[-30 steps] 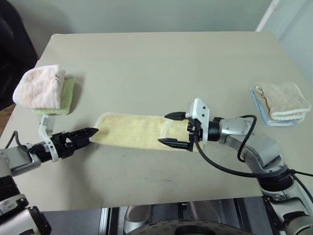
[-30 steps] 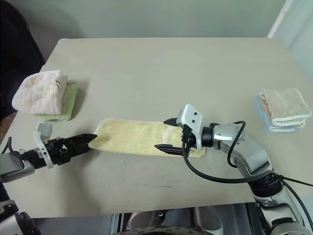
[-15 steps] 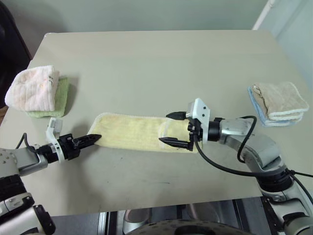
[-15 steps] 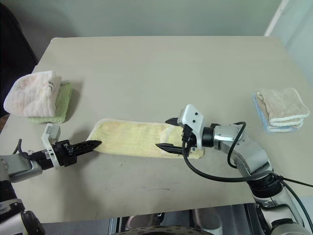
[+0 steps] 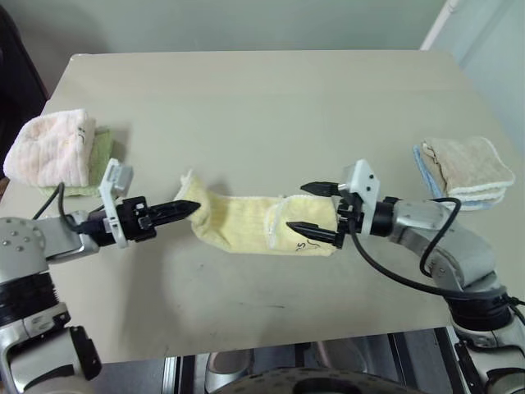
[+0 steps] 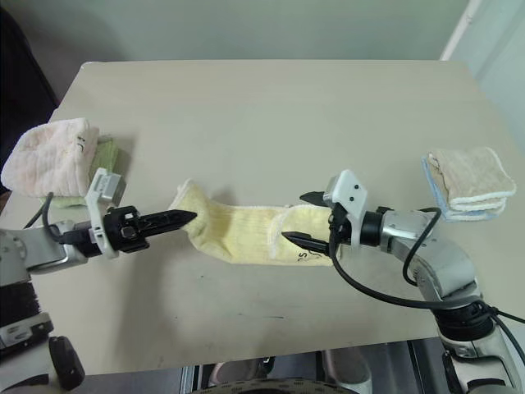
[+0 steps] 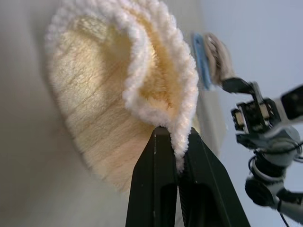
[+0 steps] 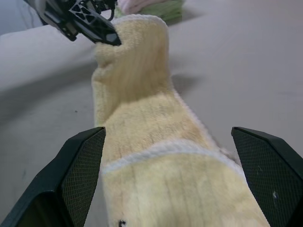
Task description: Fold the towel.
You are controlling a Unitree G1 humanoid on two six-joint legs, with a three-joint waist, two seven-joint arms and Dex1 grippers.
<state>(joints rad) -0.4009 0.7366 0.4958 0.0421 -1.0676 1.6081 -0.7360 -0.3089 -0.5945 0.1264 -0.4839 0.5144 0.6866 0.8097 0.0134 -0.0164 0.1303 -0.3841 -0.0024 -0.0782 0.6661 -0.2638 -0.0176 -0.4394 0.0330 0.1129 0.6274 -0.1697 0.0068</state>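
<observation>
The pale yellow towel [image 5: 242, 220] lies across the middle of the table [image 5: 271, 107], its right end folded over, with small dark marks [image 5: 305, 245] near that end. My left gripper [image 5: 194, 207] is shut on the towel's left end, which is lifted off the table and curled toward the right. In the left wrist view the fingers [image 7: 156, 161] pinch the whitish edge of the towel [image 7: 118, 94]. My right gripper [image 5: 301, 208] is open, one finger on each side of the folded right end. The pads [image 8: 80, 175] straddle the towel [image 8: 142, 156] without gripping it.
At the table's left edge a pink-white folded towel [image 5: 49, 152] sits on a green cloth. A beige folded towel [image 5: 467, 168] rests on a blue one at the right edge. The table's front edge runs just below both arms.
The left gripper has closed on the towel's left end, lifted it and carried it to the right, bunching the cloth. The right gripper has shifted slightly right and stays open.
</observation>
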